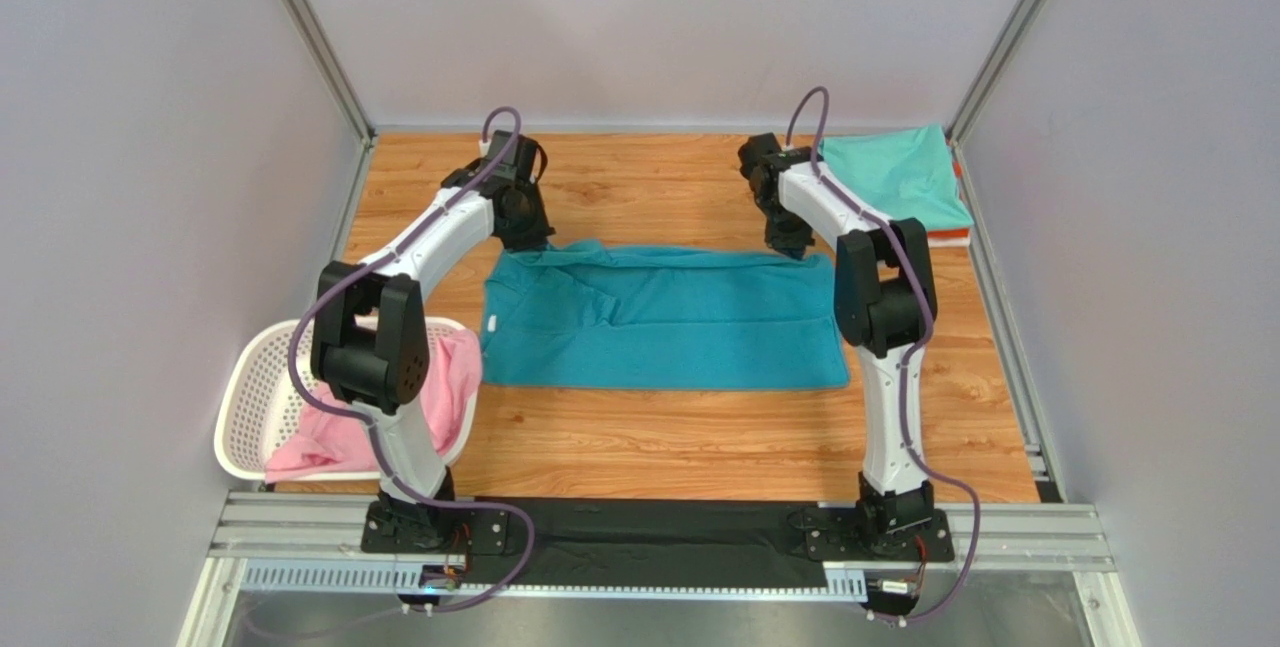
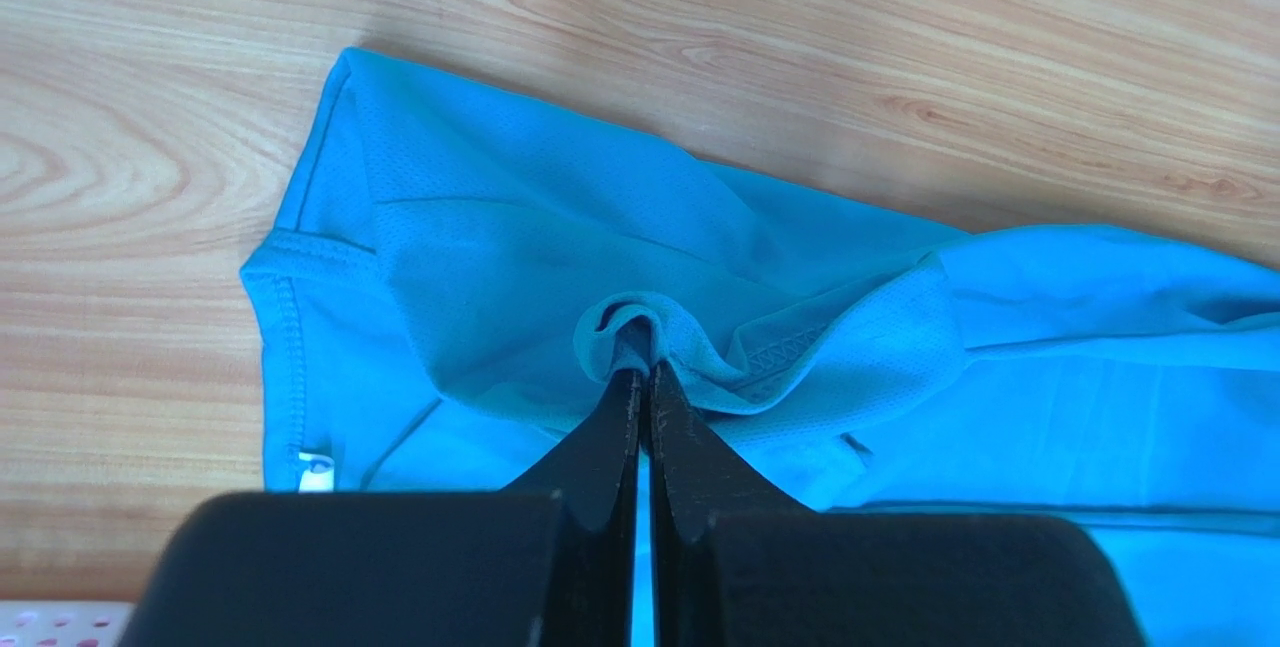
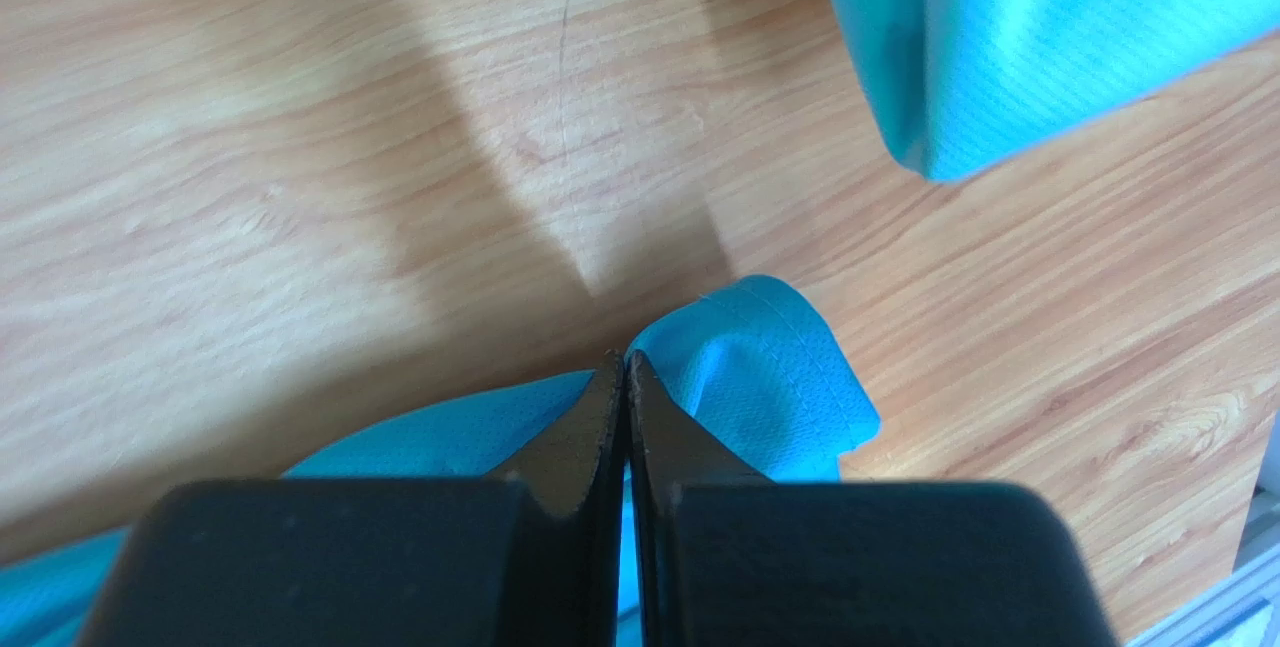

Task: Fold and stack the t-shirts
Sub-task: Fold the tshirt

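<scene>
Left gripper and right gripper each clamp the far edge of the teal t-shirt, spread mid-table. White basket at 8 o'clock holds the pink t-shirt; open tabletop lies toward 6 and 12 o'clock.

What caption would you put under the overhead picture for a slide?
Left claw and right claw pinch the far edge of the teal t-shirt on the wooden table.
</scene>
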Available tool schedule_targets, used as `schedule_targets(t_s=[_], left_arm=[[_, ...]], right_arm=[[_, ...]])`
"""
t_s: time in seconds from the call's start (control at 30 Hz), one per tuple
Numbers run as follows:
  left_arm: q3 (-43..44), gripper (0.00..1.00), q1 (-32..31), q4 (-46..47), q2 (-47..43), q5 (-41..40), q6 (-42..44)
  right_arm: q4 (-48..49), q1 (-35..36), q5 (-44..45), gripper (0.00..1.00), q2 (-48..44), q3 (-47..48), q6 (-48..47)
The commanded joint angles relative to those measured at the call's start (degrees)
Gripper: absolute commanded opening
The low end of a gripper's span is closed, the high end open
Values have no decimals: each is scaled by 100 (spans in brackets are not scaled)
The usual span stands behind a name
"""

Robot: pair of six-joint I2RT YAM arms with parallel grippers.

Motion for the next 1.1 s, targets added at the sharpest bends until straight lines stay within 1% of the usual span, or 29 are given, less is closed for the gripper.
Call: schedule_targets(t_s=[0.0,0.33,0.67,1.07], left_arm=[[-106,0,6,92,-402,-58,-67],[-352,0,6,127,-640,-76,-93],[-1002,0,-3,109,-1202,-67,-225],[-1741,0,-231,22,-1782,-120,-383]], right_arm=[[619,137,182,0,-801,-319,-127],[813,243,392,0,-1303,-952,-48],[1033,278,498,0,-1953,-1778,58],[1129,278,568,0,-2024,-1919,-100]])
